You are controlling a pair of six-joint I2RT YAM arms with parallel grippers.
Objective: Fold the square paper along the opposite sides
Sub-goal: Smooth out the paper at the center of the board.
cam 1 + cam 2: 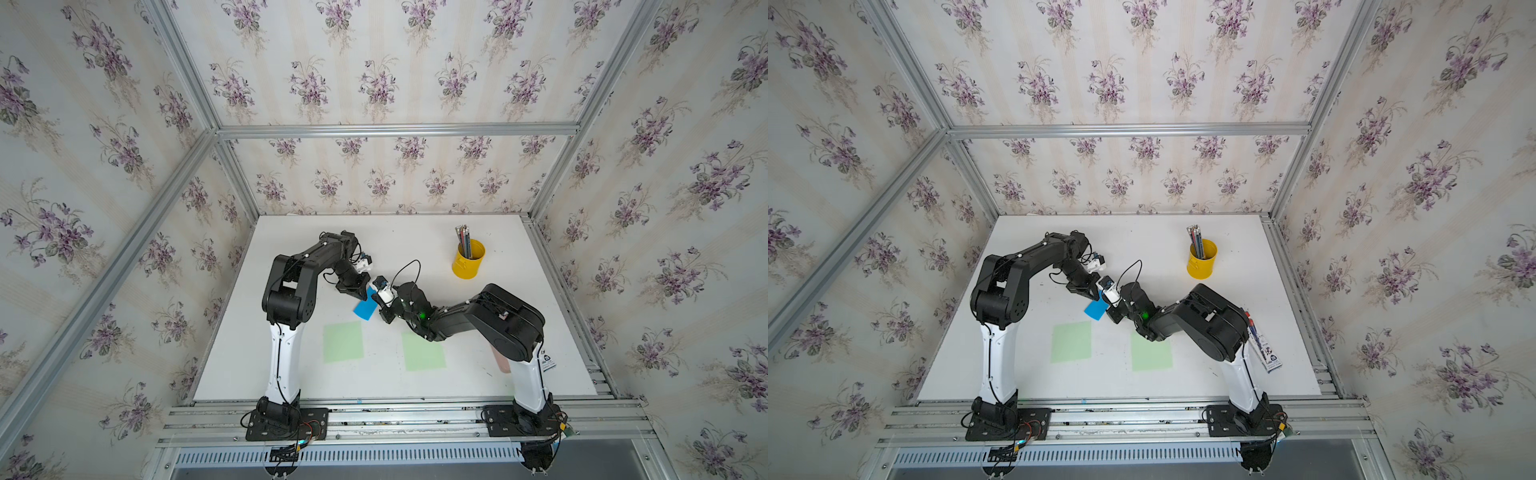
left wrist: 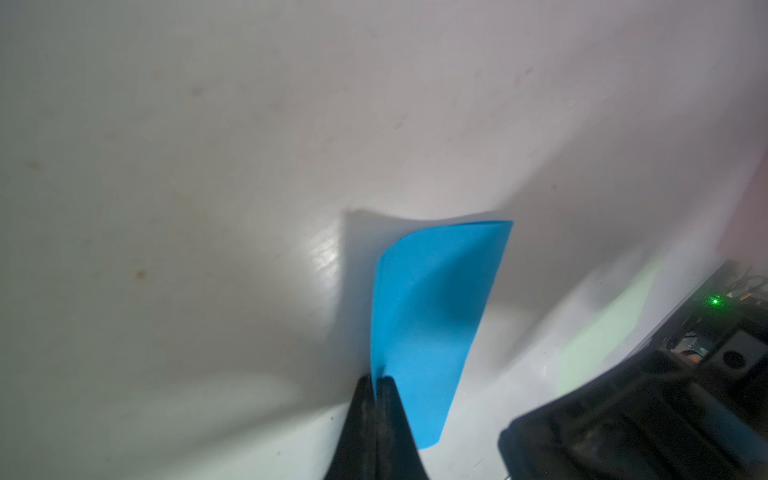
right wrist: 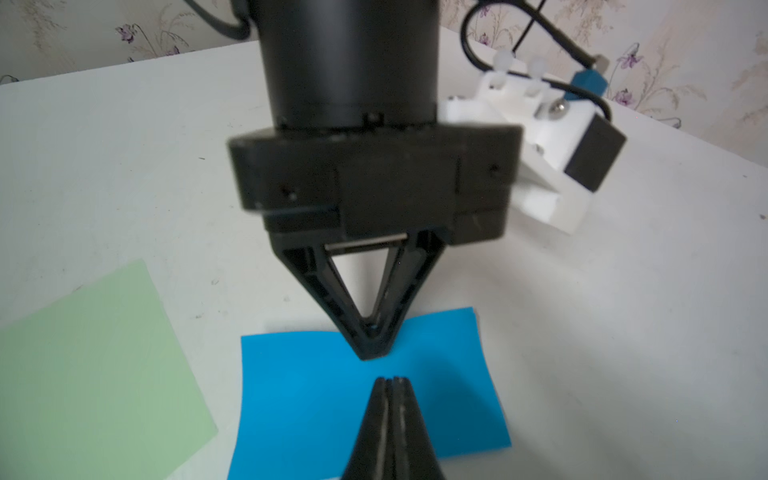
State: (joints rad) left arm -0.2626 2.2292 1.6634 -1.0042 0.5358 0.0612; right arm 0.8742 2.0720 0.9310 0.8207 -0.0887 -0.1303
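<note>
Your paper (image 1: 365, 308), the blue one, lies in the middle of the surface (image 1: 415, 245), just beyond two green sheets (image 1: 343, 341), and both grippers meet over it. Your left gripper (image 2: 376, 380) is closed tight on one edge of the paper, and that edge curls up off the surface, most likely so you can bring it over to the other side. Your right gripper (image 3: 392, 380) is closed too, with nothing in it, its tip low over the middle of the paper, probably to press the fold flat.
</note>
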